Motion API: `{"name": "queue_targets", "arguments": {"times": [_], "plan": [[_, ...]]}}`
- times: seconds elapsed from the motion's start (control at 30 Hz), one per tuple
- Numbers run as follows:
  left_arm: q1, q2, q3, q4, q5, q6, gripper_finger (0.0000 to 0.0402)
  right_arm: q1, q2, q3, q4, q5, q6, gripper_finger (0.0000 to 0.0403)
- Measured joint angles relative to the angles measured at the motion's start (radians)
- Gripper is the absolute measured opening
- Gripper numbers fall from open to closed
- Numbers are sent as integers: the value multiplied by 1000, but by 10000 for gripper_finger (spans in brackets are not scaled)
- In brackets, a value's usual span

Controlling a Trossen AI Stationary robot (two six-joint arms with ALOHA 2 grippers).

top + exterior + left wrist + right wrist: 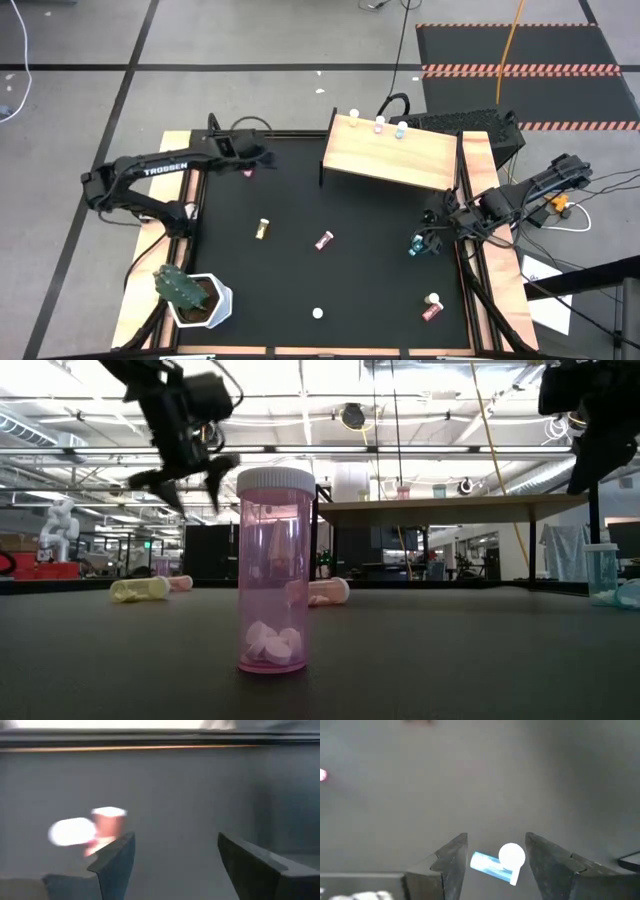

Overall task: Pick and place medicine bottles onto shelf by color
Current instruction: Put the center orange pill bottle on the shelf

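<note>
Small teal translucent plastic bottle [495,863], round white cap, lies between my right pincer's [428,240] spread dark fingers, lower right on matte black tabletop [370,270]. Left pincer [262,157] spread, upper left, near pink bottle [247,172].

Even overhead light, soft wrist views
Ceiling strip lights [300,425] glare in the low view; the left wrist picture is motion-blurred, the black counter [330,280] nearly shadowless.
</note>
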Motion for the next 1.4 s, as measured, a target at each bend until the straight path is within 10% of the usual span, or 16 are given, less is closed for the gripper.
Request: {"name": "queue_targets", "arguments": {"times": [0.63,1.1,1.4], "plan": [[140,112,-1,-36,58,49,282,0,0,0,131,-1,27,192],[-166,113,0,-10,140,-61,282,2,0,0,116,-115,53,192],[-449,129,-1,341,127,129,282,2,0,0,122,-131,53,192]]}}
